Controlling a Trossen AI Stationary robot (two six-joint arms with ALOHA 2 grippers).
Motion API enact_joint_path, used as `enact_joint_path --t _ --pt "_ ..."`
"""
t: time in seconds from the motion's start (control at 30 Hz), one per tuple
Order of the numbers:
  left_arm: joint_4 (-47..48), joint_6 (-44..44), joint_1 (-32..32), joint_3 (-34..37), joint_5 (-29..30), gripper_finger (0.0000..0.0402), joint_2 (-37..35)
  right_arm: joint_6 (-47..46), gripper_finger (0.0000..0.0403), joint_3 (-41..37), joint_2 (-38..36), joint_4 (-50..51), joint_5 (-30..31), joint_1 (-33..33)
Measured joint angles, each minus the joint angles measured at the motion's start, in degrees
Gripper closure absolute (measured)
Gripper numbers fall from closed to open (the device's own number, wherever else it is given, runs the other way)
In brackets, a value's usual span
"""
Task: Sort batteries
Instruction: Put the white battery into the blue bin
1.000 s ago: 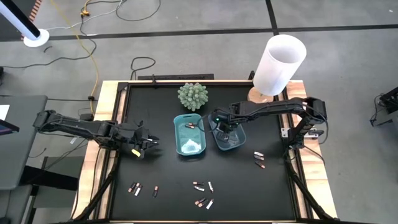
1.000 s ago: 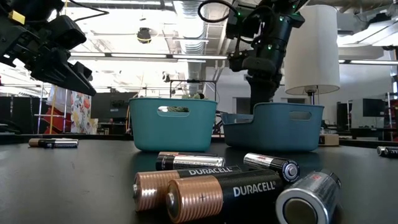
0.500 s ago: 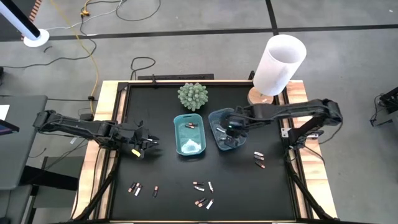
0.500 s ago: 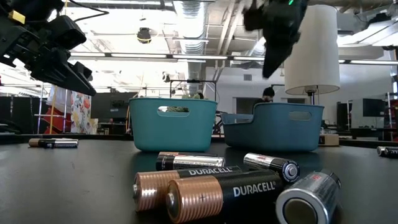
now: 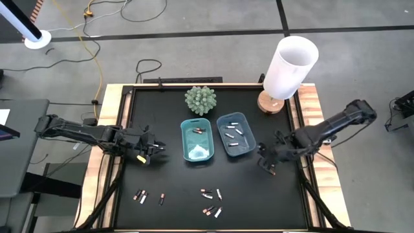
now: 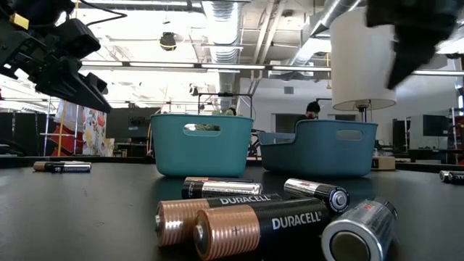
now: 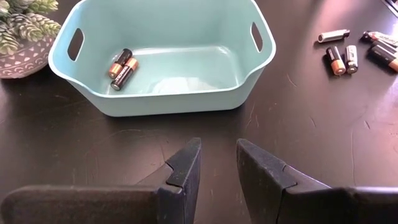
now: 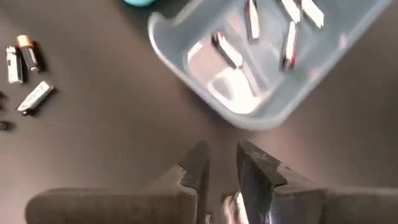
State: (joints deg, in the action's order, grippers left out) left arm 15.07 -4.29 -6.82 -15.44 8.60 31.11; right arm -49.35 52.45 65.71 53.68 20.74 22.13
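Two blue-teal trays stand mid-table: the left tray holds two dark copper-ended batteries, and the right tray holds several silvery ones. More batteries lie loose near the table's near edge and near-left. My right gripper hangs to the right of the right tray, narrowly open. It is over three batteries, and a blurred silvery one shows between its fingers. My left gripper waits left of the left tray, slightly open and empty.
A spiky green plant and a white lamp stand along the far edge. The black table has a raised wooden rim. In the low view, several batteries lie close to the camera. Bare tabletop lies between the trays and the near batteries.
My right gripper has swung away from above the right tray, toward the table's right and near edges, and now hangs over the three batteries to the right of that tray. The left arm has kept still.
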Motion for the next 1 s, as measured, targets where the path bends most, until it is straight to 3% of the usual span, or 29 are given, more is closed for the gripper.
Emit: enact_joint_path --t 0.17,0.33,0.73,1.0 --pt "0.2 0.0 0.0 0.0 0.0 0.0304 0.0 -14.6 0.0312 -6.7 -3.4 0.3 1.4 5.2" --pt "0.1 0.0 0.0 0.0 0.0 0.0304 0.0 -22.6 0.0312 -12.8 -3.0 0.2 1.7 4.6" --pt "0.1 0.0 0.0 0.0 0.0 0.0304 0.0 -16.7 0.0294 -17.5 -2.6 -0.5 -5.9 1.8" --pt "0.1 0.0 0.0 0.0 0.0 0.0304 0.0 -14.6 0.0284 -17.5 -2.6 -0.6 -6.1 3.3"
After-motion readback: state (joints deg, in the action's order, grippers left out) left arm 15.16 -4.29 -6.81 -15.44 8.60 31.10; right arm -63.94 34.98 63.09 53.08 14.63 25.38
